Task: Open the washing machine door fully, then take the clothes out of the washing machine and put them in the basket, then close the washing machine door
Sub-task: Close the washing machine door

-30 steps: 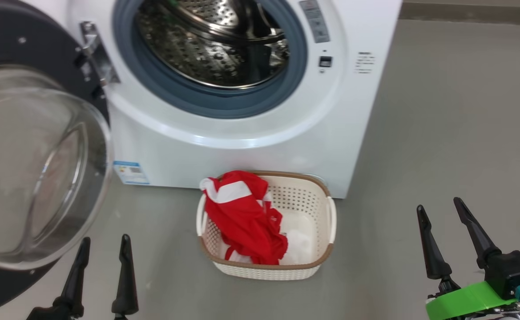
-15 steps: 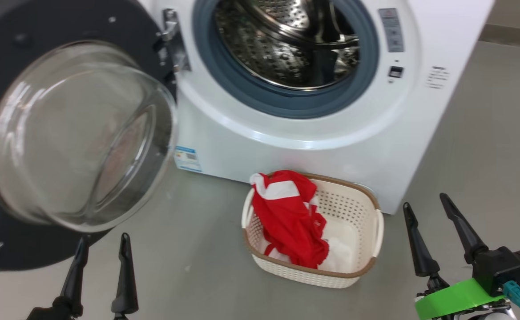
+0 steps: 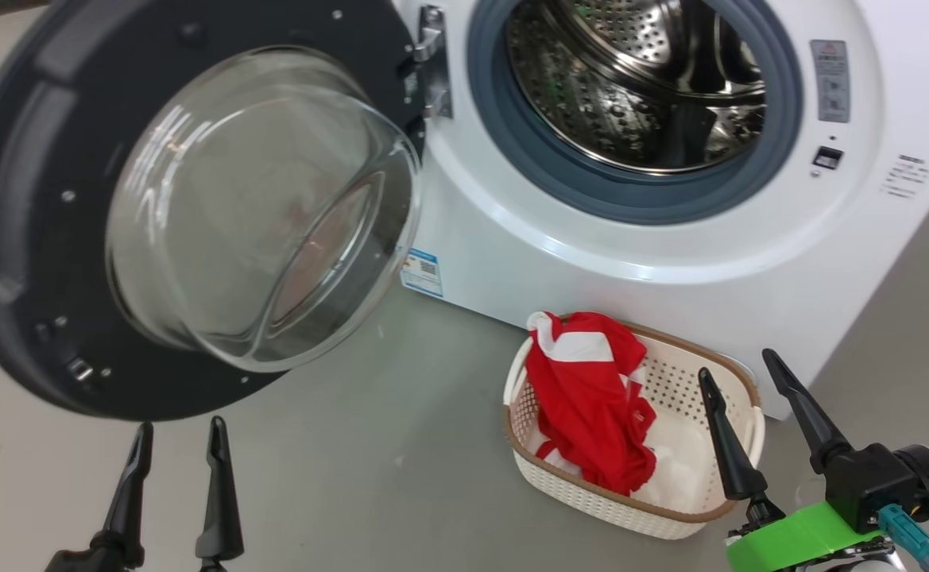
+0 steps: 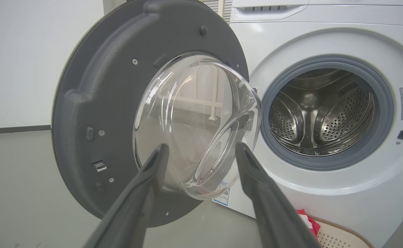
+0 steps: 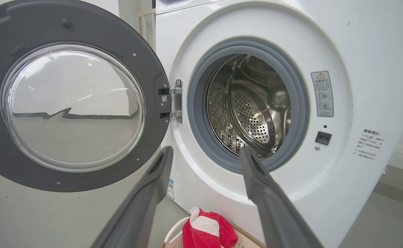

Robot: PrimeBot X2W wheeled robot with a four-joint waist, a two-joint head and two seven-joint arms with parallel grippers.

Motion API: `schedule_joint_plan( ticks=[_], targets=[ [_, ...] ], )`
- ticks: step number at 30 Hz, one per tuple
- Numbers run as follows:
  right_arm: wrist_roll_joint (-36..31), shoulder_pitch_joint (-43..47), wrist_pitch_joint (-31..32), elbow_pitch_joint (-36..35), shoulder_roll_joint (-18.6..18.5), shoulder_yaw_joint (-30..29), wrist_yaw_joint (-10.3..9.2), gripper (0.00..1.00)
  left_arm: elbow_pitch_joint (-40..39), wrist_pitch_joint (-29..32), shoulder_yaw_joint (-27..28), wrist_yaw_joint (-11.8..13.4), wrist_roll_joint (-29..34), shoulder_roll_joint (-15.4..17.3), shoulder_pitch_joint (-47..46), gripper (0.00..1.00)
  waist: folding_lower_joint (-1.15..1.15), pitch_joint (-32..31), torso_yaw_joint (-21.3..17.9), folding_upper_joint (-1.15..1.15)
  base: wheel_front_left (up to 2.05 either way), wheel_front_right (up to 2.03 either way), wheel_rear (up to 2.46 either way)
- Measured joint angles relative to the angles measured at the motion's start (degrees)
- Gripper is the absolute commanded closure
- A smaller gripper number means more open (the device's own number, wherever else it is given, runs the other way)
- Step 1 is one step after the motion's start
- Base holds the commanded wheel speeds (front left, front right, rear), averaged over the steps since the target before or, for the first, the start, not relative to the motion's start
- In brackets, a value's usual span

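The white washing machine (image 3: 631, 270) stands with its steel drum (image 3: 647, 87) showing no garments. Its washing machine door (image 3: 27, 238), dark-rimmed with a bulging glass bowl (image 3: 265, 214), is swung wide open to the left. On the floor in front sits the basket (image 3: 591, 496), and the red and white clothes (image 3: 591, 397) lie in its left half. My left gripper (image 3: 176, 433) is open below the door, holding nothing. My right gripper (image 3: 738, 361) is open over the basket's right end, also with nothing in it. The door (image 4: 94, 113) and drum (image 5: 253, 106) show in both wrist views.
Grey floor (image 3: 369, 445) spreads between the door and the basket. A blue label sticker (image 3: 422, 272) sits low on the machine's front. A white wall (image 4: 18, 62) stands behind the door. A green band (image 3: 806, 540) wraps my right wrist.
The head camera has turned left, so machine, door and basket have slid right in its picture. Both grippers stay open and low in the frame.
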Motion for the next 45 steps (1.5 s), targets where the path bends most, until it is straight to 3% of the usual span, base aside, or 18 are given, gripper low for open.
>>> schedule_joint_plan(
  ticks=[12, 13, 14, 15, 16, 17, 25, 32, 39, 45],
  targets=[
    [-0.2, 0.0, 0.0, 0.3, 0.0, 1.0, 0.00, 0.00, -0.9, 0.0, 0.2, 1.0, -0.2, 0.0, 0.5, 0.00, 0.00, 0.0, 3.0, 0.00, 0.00, 0.00, 0.00],
    [-0.2, 0.0, 0.0, 0.3, 0.0, 1.0, 0.00, 0.00, -1.0, 0.0, 0.2, 1.0, -0.2, 0.0, 0.6, 0.16, 0.00, 0.1, 3.0, 0.00, 0.00, 0.00, 0.00],
    [-0.2, 0.0, 0.0, 0.4, 0.0, 1.0, 0.00, 0.00, -1.0, 0.0, 0.2, 1.0, -0.2, 0.0, 0.6, 0.40, 0.00, 0.1, 3.0, 0.00, 0.00, 0.00, 0.00],
    [-0.2, 0.0, 0.0, 0.4, 0.0, 1.0, 0.00, 0.00, -1.0, 0.0, 0.2, 1.0, -0.1, 0.0, 0.6, 0.58, 0.00, 0.1, 3.0, 0.00, 0.00, 0.00, 0.00],
    [-0.2, 0.0, 0.0, 0.5, 0.0, 1.0, 0.00, 0.00, -1.1, 0.0, 0.2, 1.0, 0.0, 0.0, 0.6, 0.94, 0.00, 0.1, 2.9, 0.00, 0.00, 0.00, 0.00],
    [-0.2, 0.0, 0.0, 0.5, 0.0, 1.0, 0.00, 0.00, -1.3, 0.0, 0.2, 1.2, 0.3, 0.0, 0.6, 1.00, 0.00, 0.1, 2.9, 0.00, 0.00, 0.00, 0.00],
    [-0.2, 0.0, 0.0, 0.7, 0.0, 0.6, 0.00, 0.00, -7.6, 0.0, 2.2, 2.7, 2.5, 0.0, -0.7, 1.00, 0.00, 0.3, 2.5, 0.00, 0.00, 0.00, 0.00],
    [-0.7, 0.0, 0.0, 0.7, 0.0, 0.4, 0.00, 0.00, -10.5, -0.4, 7.6, 2.9, 1.2, 0.0, -7.6, 1.00, 0.00, 0.7, 2.0, 0.00, 0.00, 0.00, 0.00],
    [-2.2, -0.7, 0.0, 0.7, -0.1, 0.2, 0.00, 0.00, -6.9, -0.5, 16.1, 0.0, -6.6, 0.5, -18.6, 1.00, 0.00, 1.4, 1.2, 0.00, 0.00, 0.00, 0.00],
    [-2.6, -0.7, 0.0, 0.8, -0.1, 0.1, 0.00, 0.00, 2.5, -0.5, 22.2, -3.0, -12.9, 2.2, -28.3, 1.00, 0.00, 1.7, 0.3, 0.00, 0.00, 0.00, 0.00]
  ],
)
